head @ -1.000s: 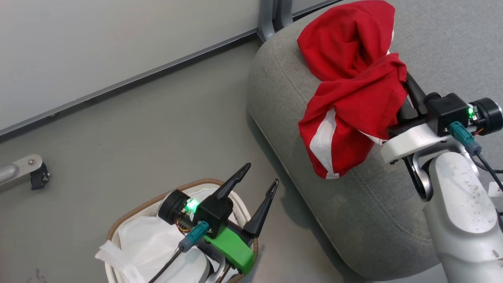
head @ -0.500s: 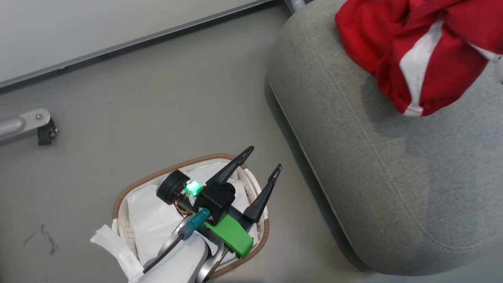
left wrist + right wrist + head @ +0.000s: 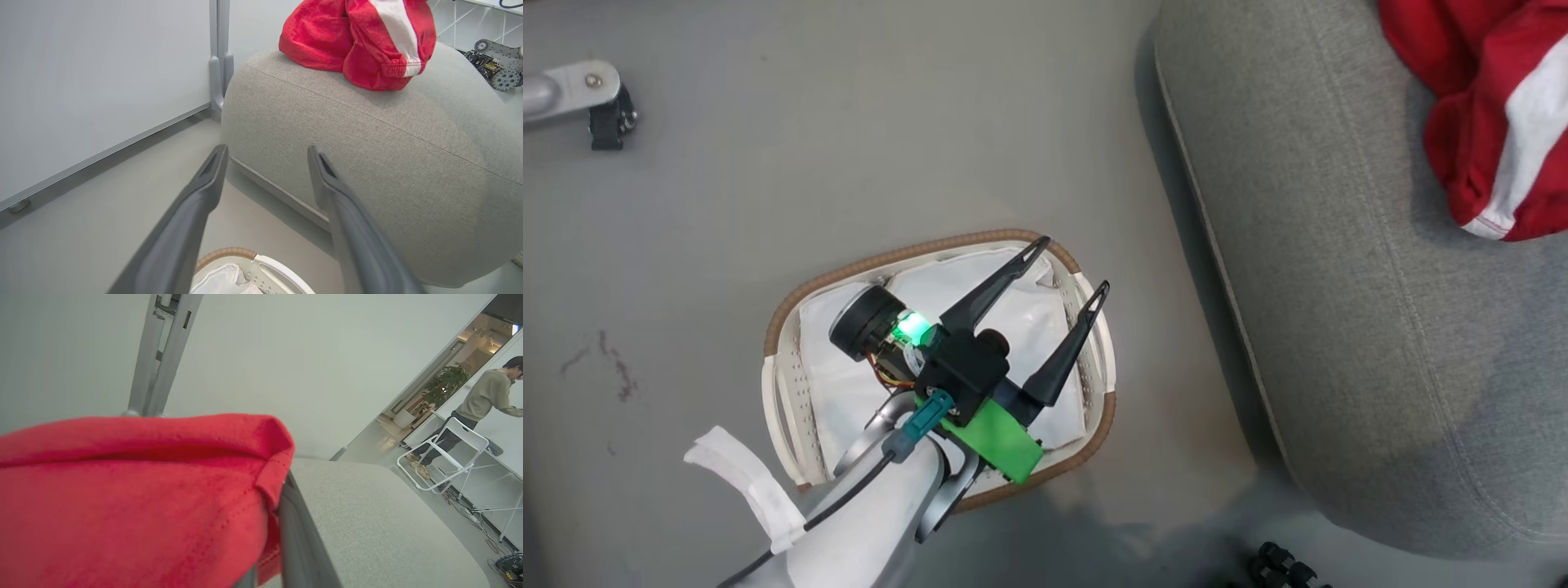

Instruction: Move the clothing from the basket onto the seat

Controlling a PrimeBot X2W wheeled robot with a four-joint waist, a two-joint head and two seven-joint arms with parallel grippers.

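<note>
The clothing (image 3: 1474,114), red with a broad white stripe, lies bunched on the grey seat (image 3: 1339,286) at the upper right. In the left wrist view the clothing (image 3: 355,36) sits on top of the seat (image 3: 367,134). My left gripper (image 3: 1074,262) hangs open and empty over the white basket (image 3: 849,273), whose white liner (image 3: 1021,310) shows inside. The same open fingers (image 3: 267,150) frame the basket rim (image 3: 229,253) below. My right gripper (image 3: 286,482) is shut, with red clothing (image 3: 135,498) draped over it above the seat (image 3: 367,522).
A metal leg with a black caster (image 3: 596,98) stands on the floor at the upper left. Black gear parts (image 3: 1282,567) lie near the bottom edge. A wall post (image 3: 218,61) rises behind the seat. Far off stand a person (image 3: 486,400) and a white folding chair (image 3: 445,453).
The head camera has tilted down, so the basket sits mid-picture and the right arm has left that view. My left gripper stays open over the basket.
</note>
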